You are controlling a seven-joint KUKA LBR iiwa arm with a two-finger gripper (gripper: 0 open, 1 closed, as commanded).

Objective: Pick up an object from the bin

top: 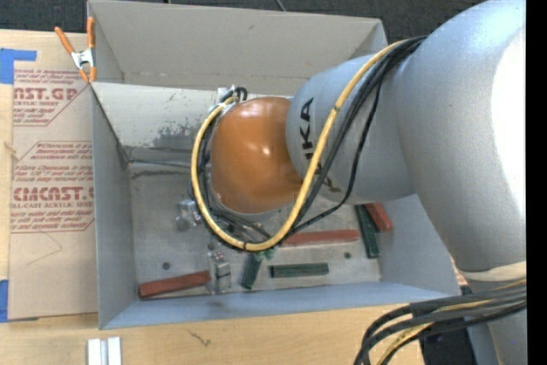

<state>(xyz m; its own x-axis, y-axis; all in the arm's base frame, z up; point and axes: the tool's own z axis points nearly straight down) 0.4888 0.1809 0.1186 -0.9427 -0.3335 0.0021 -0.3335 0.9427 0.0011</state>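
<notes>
- Step in hand, my read: approach for the grasp. The arm is deep in the bin (111,184), and the orange cover (248,154) sits over the middle of the floor.
- The gripper (220,267) tip shows just below the cover, lower centre-left of the frame, low over the bin floor.
- Grip state: cannot tell. The cover and cables (201,175) hide how wide it stands and whether it has hold of anything.
- Nearest candidates:
  - red-brown bar (175,285), flat along the front wall, its right end just beside the tip
  - short dark green piece (249,271), tilted, just right of the tip
- Further right and well apart from the tip: long dark green bar (299,270) and red bar (323,238).
- A small grey metal bit (184,214) lies to the upper left of the tip.
- Next move calls for you to commit to one of the two near pieces, centre over it, then close across its narrow side.
- Watch the front wall: the red-brown bar lies near it, so there is little room on that side.
</notes>
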